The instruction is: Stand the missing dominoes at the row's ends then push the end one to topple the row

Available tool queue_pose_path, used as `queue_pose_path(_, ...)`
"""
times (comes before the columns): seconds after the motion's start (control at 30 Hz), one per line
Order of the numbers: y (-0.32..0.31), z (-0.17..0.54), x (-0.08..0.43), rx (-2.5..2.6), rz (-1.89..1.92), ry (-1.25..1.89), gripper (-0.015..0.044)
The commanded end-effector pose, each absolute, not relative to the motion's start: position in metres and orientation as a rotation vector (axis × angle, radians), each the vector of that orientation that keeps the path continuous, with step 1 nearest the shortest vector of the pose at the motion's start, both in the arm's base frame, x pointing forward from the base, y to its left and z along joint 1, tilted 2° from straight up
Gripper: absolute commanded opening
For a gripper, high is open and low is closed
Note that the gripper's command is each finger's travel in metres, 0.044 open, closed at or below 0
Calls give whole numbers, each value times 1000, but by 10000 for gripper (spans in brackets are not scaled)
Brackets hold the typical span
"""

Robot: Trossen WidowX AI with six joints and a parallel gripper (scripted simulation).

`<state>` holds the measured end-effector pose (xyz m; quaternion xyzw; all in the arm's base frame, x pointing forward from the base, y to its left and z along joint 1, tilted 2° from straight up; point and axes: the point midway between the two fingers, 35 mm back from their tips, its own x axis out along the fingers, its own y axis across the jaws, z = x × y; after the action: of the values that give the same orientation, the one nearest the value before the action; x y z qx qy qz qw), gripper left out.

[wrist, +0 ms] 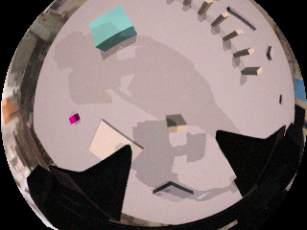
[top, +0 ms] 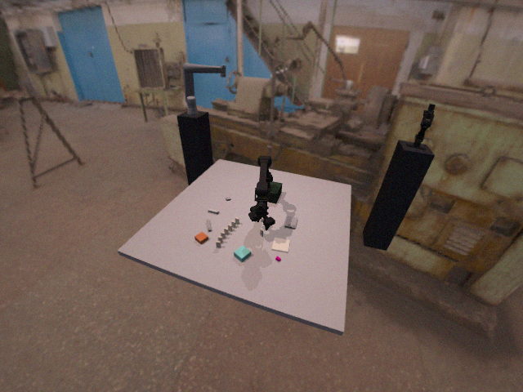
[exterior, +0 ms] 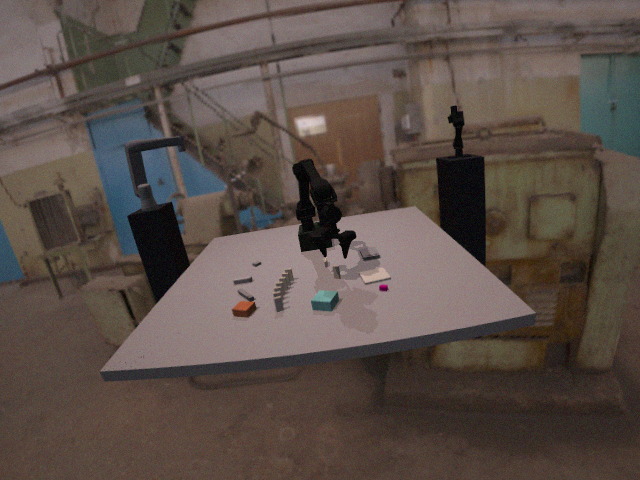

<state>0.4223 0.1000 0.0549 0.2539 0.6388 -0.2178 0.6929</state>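
Observation:
Several pale dominoes (top: 227,232) (exterior: 279,303) (wrist: 232,34) stand upright in a slanting row. A separate domino (top: 261,232) (exterior: 336,272) (wrist: 177,123) appears to stand upright, away from the row and near the pale slab. My gripper (top: 260,222) (exterior: 336,256) (wrist: 176,143) is wide open and empty. It is above the separate domino, which shows in the gap between the fingers in the wrist view without being held. A small pale thing (exterior: 325,262) shows just under one fingertip in the exterior view; I cannot tell what it is.
A teal block (top: 242,253) (exterior: 325,300) (wrist: 113,29) lies between the row and the pale slab (top: 280,245) (exterior: 375,275) (wrist: 109,139). A magenta cube (top: 278,258) (exterior: 383,287) (wrist: 74,118), an orange block (top: 201,238) (exterior: 244,308), a grey flat thing (top: 291,222) (exterior: 369,253) and grey bars (top: 213,211) (exterior: 242,280) lie around.

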Motion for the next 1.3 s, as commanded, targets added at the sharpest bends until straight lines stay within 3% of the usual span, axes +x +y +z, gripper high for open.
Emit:
queue_pose_path(0.0,98,72,415,558,-554,1427,440)
queue_pose_path(0.17,98,65,416,558,-554,1427,440)
queue_pose_path(0.37,97,9,419,558,-554,1427,440)
queue_pose_path(0.9,96,-8,420,558,-554,1427,440)
queue_pose_path(1.27,96,-8,420,558,-554,1427,151)
